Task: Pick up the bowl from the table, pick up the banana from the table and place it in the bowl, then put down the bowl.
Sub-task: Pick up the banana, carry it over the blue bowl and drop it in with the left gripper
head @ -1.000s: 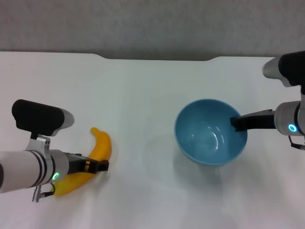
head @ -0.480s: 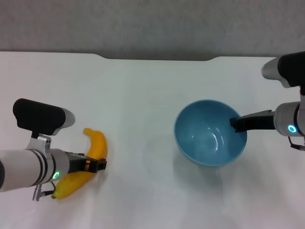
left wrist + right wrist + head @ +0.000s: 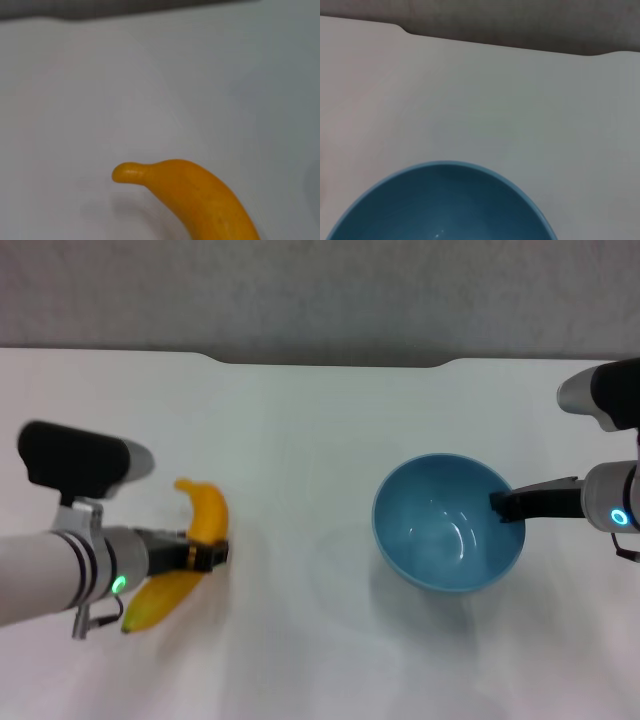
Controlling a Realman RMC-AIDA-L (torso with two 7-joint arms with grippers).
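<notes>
Gripping the curved yellow-orange banana [image 3: 190, 555] at mid-length, L gripper [image 3: 212, 554] sits at the left of the plain white flat surface [image 3: 300, 440]; dark fingers [image 3: 205, 556] closed across the fruit. Banana's stem end points toward the far edge, other end toward the near edge, w/ a shadow beneath it on the surface. L wrist view: stem end [image 3: 129, 172] and upper body of banana only, white surface behind. R gripper [image 3: 498, 504] at the right, fingers clamped on the right rim of the round glossy light-blue bowl [image 3: 448, 522]; bowl upright, nothing inside, faint shadow under it. R wrist view: bowl's far rim [image 3: 445, 165] against the surface. Banana and bowl well apart.
</notes>
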